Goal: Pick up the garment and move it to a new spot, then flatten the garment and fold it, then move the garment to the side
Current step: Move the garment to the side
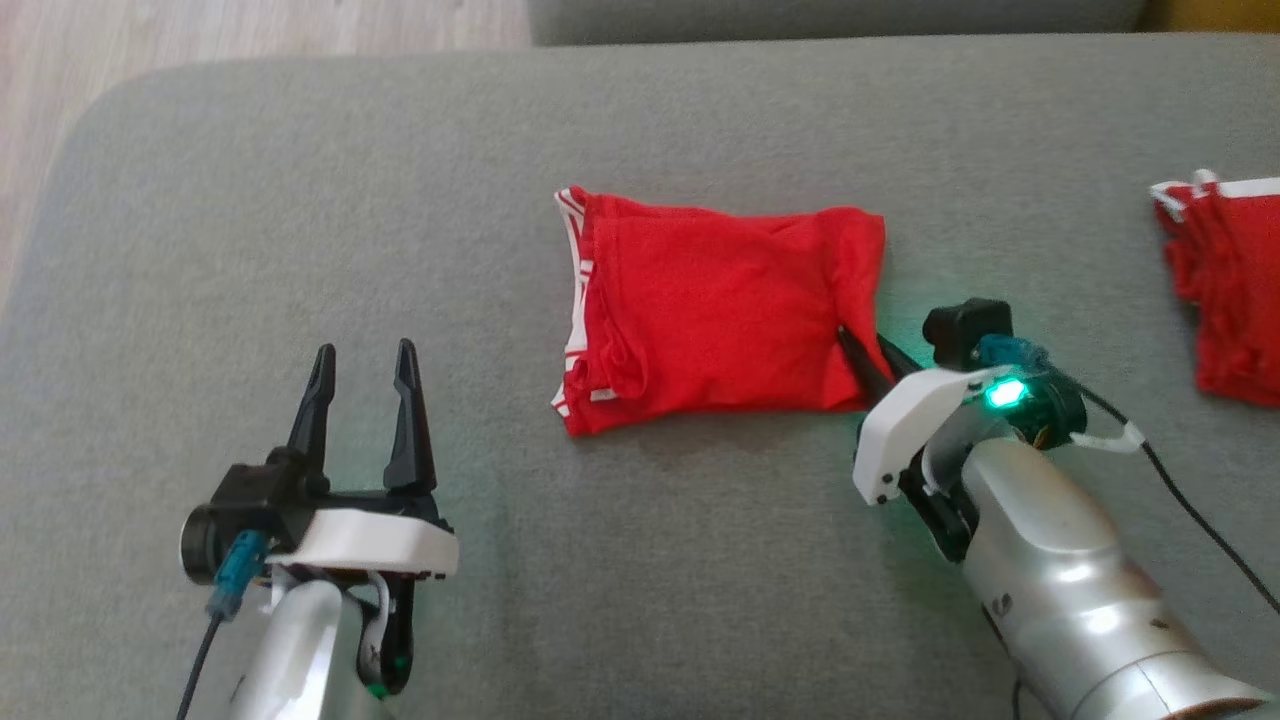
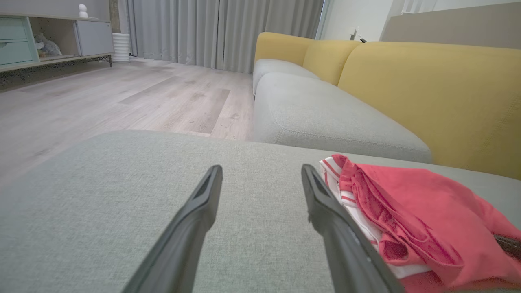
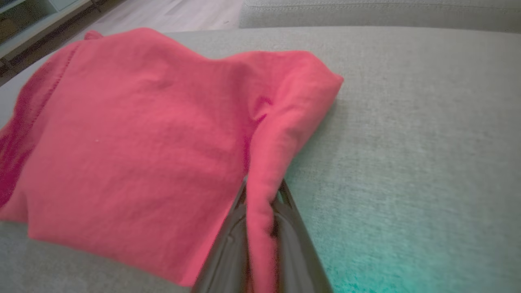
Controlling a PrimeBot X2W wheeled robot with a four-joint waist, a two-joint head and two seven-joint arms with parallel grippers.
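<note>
Head view: I see the garment (image 1: 700, 310) mid-seat (image 1: 640, 560), seemingly folded; left gripper (image 1: 362, 385) gapes empty near the front-left corner. Left wrist: garment lies right of my spread fingers (image 2: 195, 219). Right wrist: right gripper (image 3: 262, 191) pinches the garment's edge fold.

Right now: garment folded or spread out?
Folded: the red garment lies as a compact layered rectangle, striped edges stacked at its left; the right gripper pinches its right edge.

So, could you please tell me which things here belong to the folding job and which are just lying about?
Job: folded red garment, its edge pinched in the right gripper; open left gripper; grey cushion beneath.
Lying about: second red garment at the right; yellow sofa back; cabinet.
</note>
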